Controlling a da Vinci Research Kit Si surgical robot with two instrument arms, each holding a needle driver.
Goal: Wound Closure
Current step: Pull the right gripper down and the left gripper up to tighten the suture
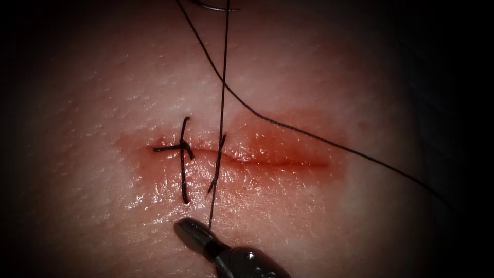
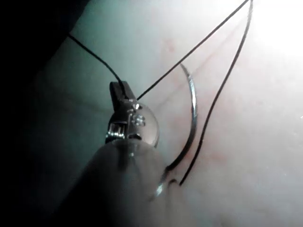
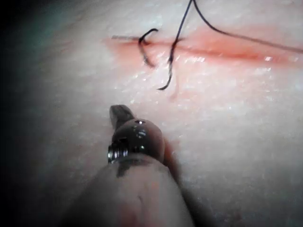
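The cut [image 1: 267, 162] runs across the tissue, wet with red fluid. A finished stitch [image 1: 182, 154] crosses its left end, with a short thread tail [image 1: 213, 175] just to its right. My left tool [image 2: 122, 89] is shut on the thread [image 2: 189, 49]. The curved needle [image 2: 193, 109] hangs on its thread beside it, in neither tool. My right tool [image 1: 188, 231] sits below the cut with its jaws shut. A thin taut strand [image 1: 222, 92] runs down to them, and I cannot tell whether they grip it. My right tool [image 3: 120, 115] points up and to the left.
A long strand [image 1: 309, 135] sweeps from the top above the cut's right half and off to the right. A thin arc of the needle [image 1: 216, 7] shows at the top edge. Red fluid [image 1: 278, 144] stains the tissue around the cut.
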